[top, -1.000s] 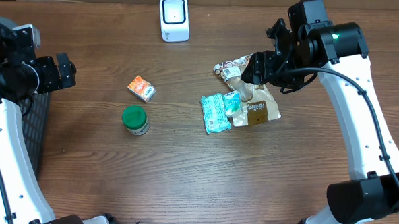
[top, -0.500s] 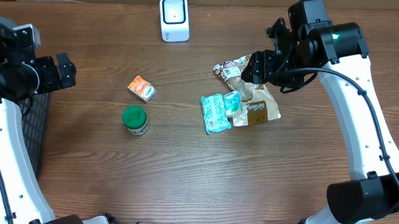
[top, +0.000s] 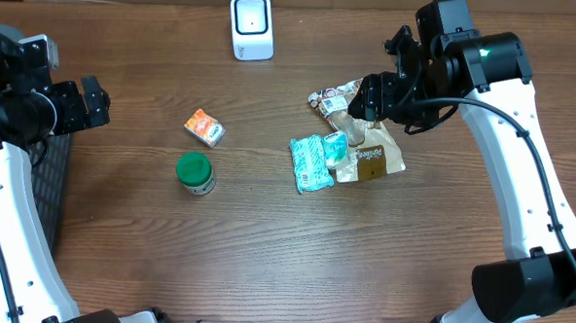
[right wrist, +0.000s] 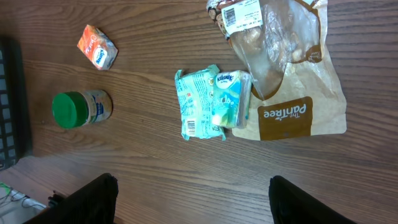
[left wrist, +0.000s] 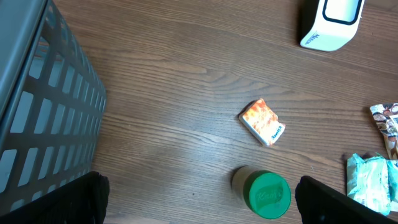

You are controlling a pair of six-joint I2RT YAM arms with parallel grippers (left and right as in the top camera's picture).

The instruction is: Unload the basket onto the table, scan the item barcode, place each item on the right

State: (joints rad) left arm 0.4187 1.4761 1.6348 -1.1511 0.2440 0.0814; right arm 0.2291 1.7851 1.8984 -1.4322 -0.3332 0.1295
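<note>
The white barcode scanner [top: 251, 26] stands upright at the table's far edge, also in the left wrist view [left wrist: 329, 23]. Near the right centre lies a cluster of items: a teal tissue pack [top: 310, 163] with a barcode showing [right wrist: 194, 127], a small Kleenex pack [right wrist: 229, 99] and a brown bread bag [right wrist: 292, 81]. My right gripper [top: 358, 111] hovers above this cluster, open and holding nothing [right wrist: 199, 205]. My left gripper [top: 96, 102] hangs open at the left edge, with nothing held [left wrist: 202, 205].
An orange carton [top: 204, 128] and a green-lidded jar [top: 195, 172] sit left of centre. A printed packet with a barcode label [right wrist: 241, 14] lies behind the bread bag. A grey slatted basket [left wrist: 37, 106] stands at the far left.
</note>
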